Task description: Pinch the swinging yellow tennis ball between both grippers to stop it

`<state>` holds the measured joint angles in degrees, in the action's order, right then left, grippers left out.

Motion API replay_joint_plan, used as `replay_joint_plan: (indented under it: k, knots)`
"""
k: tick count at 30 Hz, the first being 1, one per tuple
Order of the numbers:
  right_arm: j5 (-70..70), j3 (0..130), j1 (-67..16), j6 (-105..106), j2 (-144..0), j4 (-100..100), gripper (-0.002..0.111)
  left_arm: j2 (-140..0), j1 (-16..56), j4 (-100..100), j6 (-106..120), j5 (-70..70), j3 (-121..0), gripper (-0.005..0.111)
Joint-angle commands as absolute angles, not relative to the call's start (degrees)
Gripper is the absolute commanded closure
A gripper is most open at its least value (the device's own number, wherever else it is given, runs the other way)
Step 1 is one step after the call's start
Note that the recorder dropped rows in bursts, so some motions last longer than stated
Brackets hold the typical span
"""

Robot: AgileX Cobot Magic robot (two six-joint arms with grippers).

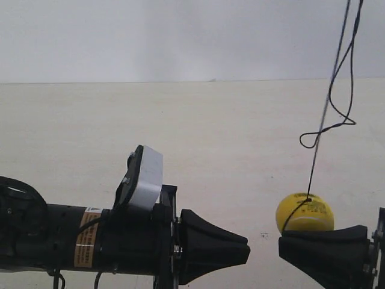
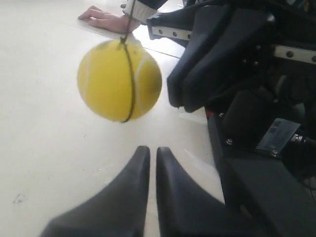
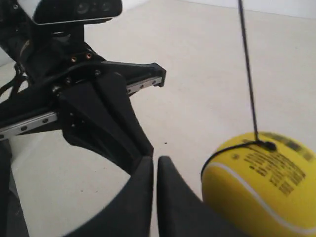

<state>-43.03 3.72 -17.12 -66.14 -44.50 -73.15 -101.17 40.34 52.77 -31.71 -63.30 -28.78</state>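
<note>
Outside: the yellow tennis ball (image 1: 304, 212) hangs by its string (image 1: 319, 144) just beside my right gripper (image 1: 283, 248), apart from my left gripper (image 1: 246, 248). Left wrist: jaws a bare slit, empty, a person's hand (image 2: 106, 19) beyond the ball. Right wrist: same slit, the ball's black print (image 3: 274, 165) alongside.

- This looks like a robotics lab or test bench rather than a home.
- A bare cream table (image 1: 180, 150) runs back to a blank white wall (image 1: 180, 36).
- The black arm at the exterior view's left (image 1: 54, 238) carries an orange label (image 1: 87, 244) and a white-grey camera (image 1: 144, 177).
- A yellow tennis ball (image 1: 304, 212) hangs over the table on a thin black string (image 1: 328, 114), a rigged set-up.
- In the left wrist view, a person's hand (image 2: 106, 19) rests on the table.
</note>
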Motion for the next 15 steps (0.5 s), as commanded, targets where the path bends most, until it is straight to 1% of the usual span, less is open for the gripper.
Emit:
replay_joint_plan:
  k: [1, 2, 5, 15]
  knots:
    - [-36.0, 3.5, -17.1, -64.4, -44.6, -72.8, 0.108, -101.4, 40.7, 50.8, -30.7, -63.2, -29.1, 0.102]
    - [-34.3, 3.5, -17.1, -64.0, -44.6, -71.9, 0.108, -101.4, 40.7, 50.3, -29.9, -63.2, -29.1, 0.102]
    - [-34.1, 3.5, -17.1, -62.7, -44.6, -69.7, 0.108, -101.4, 40.7, 46.0, -28.2, -62.7, -29.1, 0.102]
    - [-33.6, 3.5, -17.1, -60.5, -44.6, -67.2, 0.108, -101.4, 40.7, 40.9, -25.4, -62.4, -29.1, 0.102]
